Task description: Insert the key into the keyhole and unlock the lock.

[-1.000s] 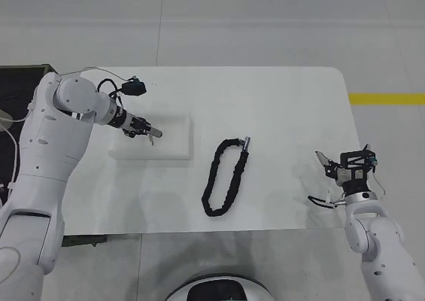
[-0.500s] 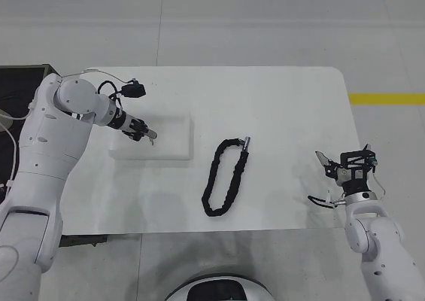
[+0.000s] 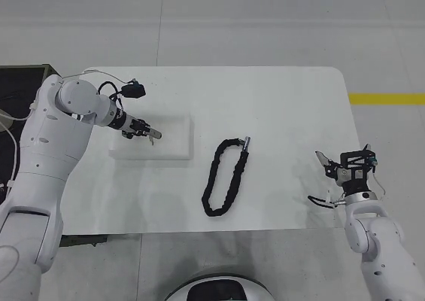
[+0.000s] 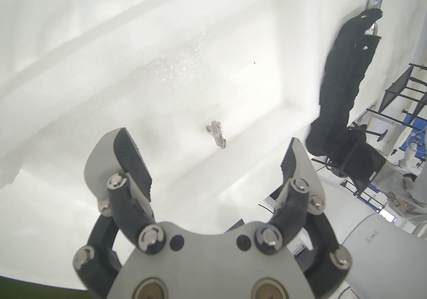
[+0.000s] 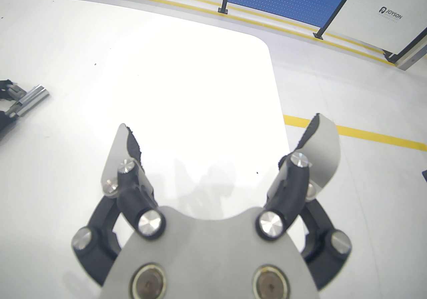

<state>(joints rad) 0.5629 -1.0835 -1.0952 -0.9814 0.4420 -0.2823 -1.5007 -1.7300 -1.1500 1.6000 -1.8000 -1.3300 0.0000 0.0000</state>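
Two grippers are released, with nothing held by either.

1. Left gripper (image 3: pixel 147 132) (image 4: pixel 208 145): positioned over the foam block (image 3: pixel 174 144) (image 4: pixel 100 57), which lies near the bench's (image 3: pixel 287 98) rear-left corner. The jaws are spread wide. Both ribbed pads (image 4: pixel 131 157) are bare.
2. Key (image 4: pixel 218 134): small and metallic, standing tilted on the foam block just ahead of the left gripper's fingertips and apart from both of them. The head and a short stub are visible. Whether the blade is sunk into the foam cannot be told. From the top view the key shows as a small thin shape by the gripper's fingertip.
3. Lock (image 3: pixel 223 177) (image 4: pixel 347 80): a chain in a black fabric sleeve, lying as a narrow loop at the middle of the bench, well apart from the foam block. Its metal cylinder (image 3: pixel 246 141) (image 5: pixel 31 98) sits at the loop's rear end. The keyhole cannot be made out. In the right wrist view the sleeve is cut off at the picture's edge.
4. Right gripper (image 3: pixel 316 178) (image 5: pixel 220 123): located at the bench's right edge, near the front-right corner, well apart from the lock. The jaws are spread and empty.
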